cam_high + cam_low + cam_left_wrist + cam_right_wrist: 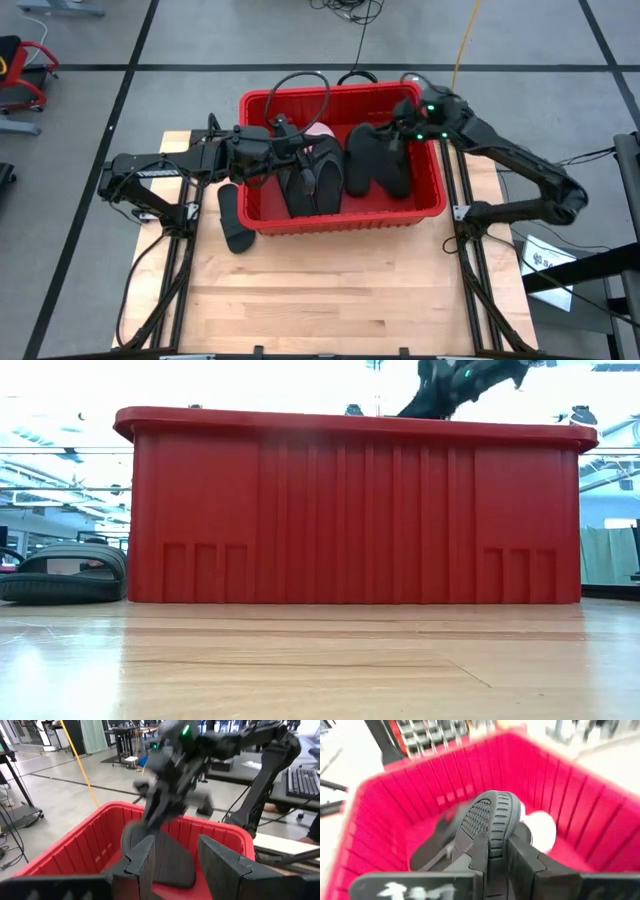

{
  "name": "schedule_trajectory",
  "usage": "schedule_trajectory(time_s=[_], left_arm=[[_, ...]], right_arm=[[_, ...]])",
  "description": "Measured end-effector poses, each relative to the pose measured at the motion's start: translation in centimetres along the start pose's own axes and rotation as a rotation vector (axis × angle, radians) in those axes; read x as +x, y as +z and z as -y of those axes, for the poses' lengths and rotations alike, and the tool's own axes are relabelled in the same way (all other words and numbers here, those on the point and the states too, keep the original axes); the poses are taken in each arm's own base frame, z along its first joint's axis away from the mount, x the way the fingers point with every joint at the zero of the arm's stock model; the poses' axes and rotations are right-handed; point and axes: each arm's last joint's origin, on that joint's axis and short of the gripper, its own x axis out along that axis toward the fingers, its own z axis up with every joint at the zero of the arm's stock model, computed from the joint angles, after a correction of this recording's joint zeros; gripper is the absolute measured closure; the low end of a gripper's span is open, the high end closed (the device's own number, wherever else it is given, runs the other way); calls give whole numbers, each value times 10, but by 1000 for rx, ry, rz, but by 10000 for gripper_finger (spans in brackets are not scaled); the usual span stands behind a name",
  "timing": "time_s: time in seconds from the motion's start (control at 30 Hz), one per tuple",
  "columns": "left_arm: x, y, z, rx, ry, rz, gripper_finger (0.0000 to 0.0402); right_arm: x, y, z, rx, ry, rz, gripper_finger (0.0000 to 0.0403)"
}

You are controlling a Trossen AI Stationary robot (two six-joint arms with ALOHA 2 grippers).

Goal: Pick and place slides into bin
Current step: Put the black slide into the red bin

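Note:
The red bin [262,103] stands mid-table and holds several black slides [310,180] and a pale one [320,130]. My right gripper [405,128] is over the bin's far right corner, shut on a black slide [492,815]. It also shows above the rim in the low view [450,385]. My left gripper [177,865] is open and empty over the bin's left part [300,150]. One black slide [235,225] lies flat on the table by the bin's left wall, also seen in the low view [65,575]. My right gripper pinches the black slide between its two fingers [522,857], one on the treaded sole face [472,822] and one on the opposite face. The slide is on edge, its rounded end [497,800] pointing away from the gripper, down into the bin. I cannot tell whether that end touches anything.
The bin's tall walls [340,510] rise well above the table. Bare wooden table [340,290] lies between the bin and the near edge. Arm frames and cables run along both table sides.

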Motion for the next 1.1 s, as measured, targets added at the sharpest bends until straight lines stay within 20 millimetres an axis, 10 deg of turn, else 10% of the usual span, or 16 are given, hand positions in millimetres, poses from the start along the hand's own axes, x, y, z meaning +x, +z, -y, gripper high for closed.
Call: schedule_trajectory(time_s=[0.43,1.1], left_arm=[[8,-9,2,24,2,-42,252],[41,-12,12,63,-3,88,252]], right_arm=[[-59,45,-35,-250,151,467,365],[-42,58,-45,-327,304,583,366]])
